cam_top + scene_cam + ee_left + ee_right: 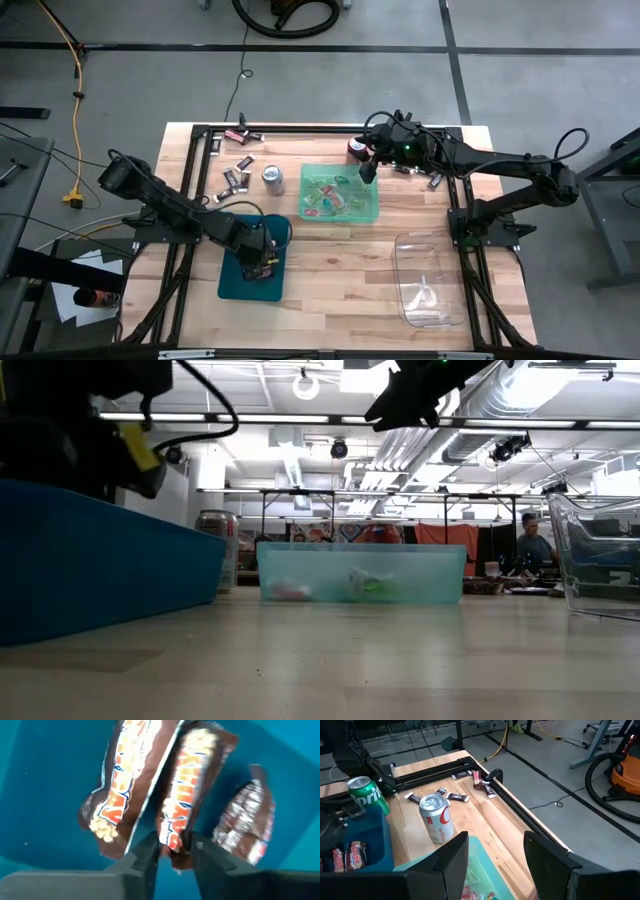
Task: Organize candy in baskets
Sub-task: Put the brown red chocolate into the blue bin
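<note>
The two dark fingers of the left gripper (175,857) are sitting either side of the lower end of a brown-wrapped mini candy bar with orange and white lettering (187,805), inside the opaque dark teal plastic basket (236,285). The wrapper end is lying between the fingers, but whether they are pinching it or already letting it go I cannot tell. A second, similar brown bar (125,790) is lying just beside it on the teal floor, and a darker bar with a silvery pattern (247,820) is resting on the other side.

The right gripper (368,170) is hanging above the far edge of the translucent light green plastic basket (372,212), its fingers spread with nothing between them. That basket is holding several bright pink and green candies (330,198). The clear plastic basket (405,262) is sitting near the right front of the table. Loose dark mini bars (236,178) are lying on the wood next to a silver soda can (272,178).

The main risk, as I judge it, is the wrapper clinging to a finger: if the left arm is lifting away while the crinkled end is caught, the bar could be dragged up and dropped outside the teal basket. A low exit could also nudge the neighbouring bars or the basket wall. The upright can is standing close to the loose bars, so a careless reach there could be tipping it over.
</note>
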`<state>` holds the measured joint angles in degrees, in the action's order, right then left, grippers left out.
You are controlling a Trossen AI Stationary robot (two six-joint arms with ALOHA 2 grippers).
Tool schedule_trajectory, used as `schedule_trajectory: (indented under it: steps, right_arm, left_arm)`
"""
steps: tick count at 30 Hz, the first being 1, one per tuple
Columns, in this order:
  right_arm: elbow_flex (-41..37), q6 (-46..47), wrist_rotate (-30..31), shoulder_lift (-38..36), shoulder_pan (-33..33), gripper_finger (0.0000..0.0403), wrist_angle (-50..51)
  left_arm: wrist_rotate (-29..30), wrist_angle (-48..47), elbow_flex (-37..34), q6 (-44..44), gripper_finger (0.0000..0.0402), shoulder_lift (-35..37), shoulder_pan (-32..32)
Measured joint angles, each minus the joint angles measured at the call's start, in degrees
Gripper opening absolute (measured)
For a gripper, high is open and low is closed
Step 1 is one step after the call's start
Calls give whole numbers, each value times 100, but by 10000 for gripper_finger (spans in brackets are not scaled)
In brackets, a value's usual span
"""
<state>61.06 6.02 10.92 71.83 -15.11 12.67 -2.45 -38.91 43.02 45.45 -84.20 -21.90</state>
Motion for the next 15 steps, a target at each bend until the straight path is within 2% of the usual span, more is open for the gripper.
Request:
schedule_trajectory:
  steps: [6, 11, 13, 15]
  right_arm:
    - [0, 0, -18, 0, 0, 186, 1]
    - [0, 0, -35, 0, 0, 186, 4]
    - [0, 0, -44, 0, 0, 186, 2]
    - [0, 0, -48, 0, 0, 186, 2]
  left_arm:
    - [-323, -452, 257, -598, 165, 513, 295]
    - [-627, -1035, 584, -1127, 204, 1092, 692]
    - [-532, -1362, 833, -1320, 213, 1346, 964]
    - [-138, -1590, 1144, -1583, 217, 1625, 1346]
